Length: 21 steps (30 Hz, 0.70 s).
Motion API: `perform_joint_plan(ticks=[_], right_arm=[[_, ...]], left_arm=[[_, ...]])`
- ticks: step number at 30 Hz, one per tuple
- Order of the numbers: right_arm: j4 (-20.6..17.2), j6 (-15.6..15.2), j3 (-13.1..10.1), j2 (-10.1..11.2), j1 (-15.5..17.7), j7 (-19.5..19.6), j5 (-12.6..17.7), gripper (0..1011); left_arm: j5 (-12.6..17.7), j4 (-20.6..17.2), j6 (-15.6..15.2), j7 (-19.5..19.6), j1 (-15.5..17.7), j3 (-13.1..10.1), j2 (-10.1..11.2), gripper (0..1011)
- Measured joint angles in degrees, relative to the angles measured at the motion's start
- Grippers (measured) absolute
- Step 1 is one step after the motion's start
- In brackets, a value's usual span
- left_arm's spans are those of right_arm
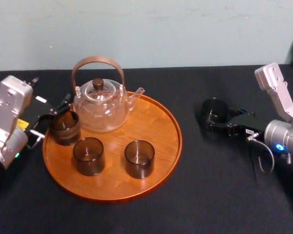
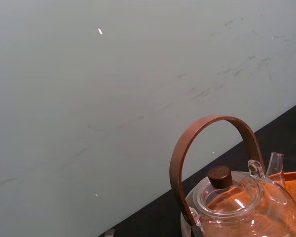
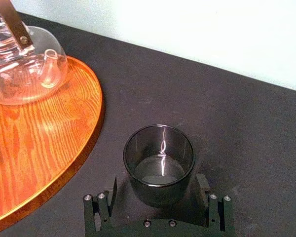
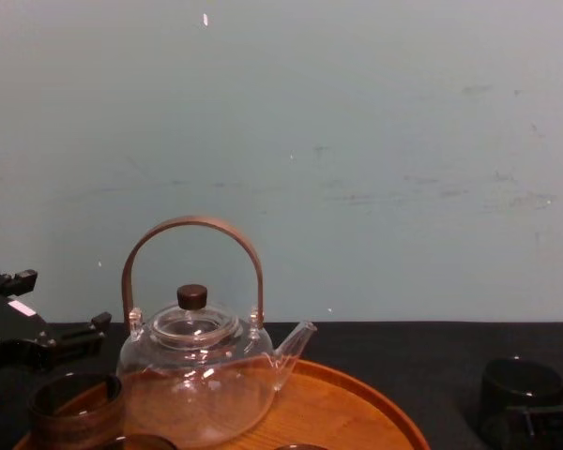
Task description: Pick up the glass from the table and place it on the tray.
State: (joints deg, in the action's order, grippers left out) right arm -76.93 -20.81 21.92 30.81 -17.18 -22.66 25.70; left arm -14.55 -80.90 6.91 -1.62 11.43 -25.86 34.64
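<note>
A dark smoky glass point(image 1: 214, 111) stands upright on the black table, right of the tray point(image 1: 161, 146). My right gripper point(image 1: 223, 125) is open, one finger on each side of the glass point(image 3: 159, 160), with small gaps showing in the right wrist view. The round orange-brown wooden tray point(image 3: 49, 143) carries a clear glass teapot point(image 1: 101, 105) and three more smoky glasses. My left gripper point(image 1: 50, 121) is open at the tray's left edge, right beside the leftmost glass point(image 1: 64, 127).
Two glasses point(image 1: 89, 156) point(image 1: 139, 158) stand on the tray's front half. The teapot's tall brown handle point(image 4: 192, 230) arches over its lid. A pale wall runs behind the table. Bare black tabletop point(image 1: 219, 195) lies in front of the right gripper and the tray.
</note>
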Motion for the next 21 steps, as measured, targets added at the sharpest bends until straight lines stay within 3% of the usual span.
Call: perform_joint_plan(ticks=[21], right_arm=[[5.0,-0.3,0.1,-3.7,-3.3,0.7,-2.5,1003]], left_arm=[[0.0,0.0,0.0,0.0,0.0,0.0,0.0,1001]])
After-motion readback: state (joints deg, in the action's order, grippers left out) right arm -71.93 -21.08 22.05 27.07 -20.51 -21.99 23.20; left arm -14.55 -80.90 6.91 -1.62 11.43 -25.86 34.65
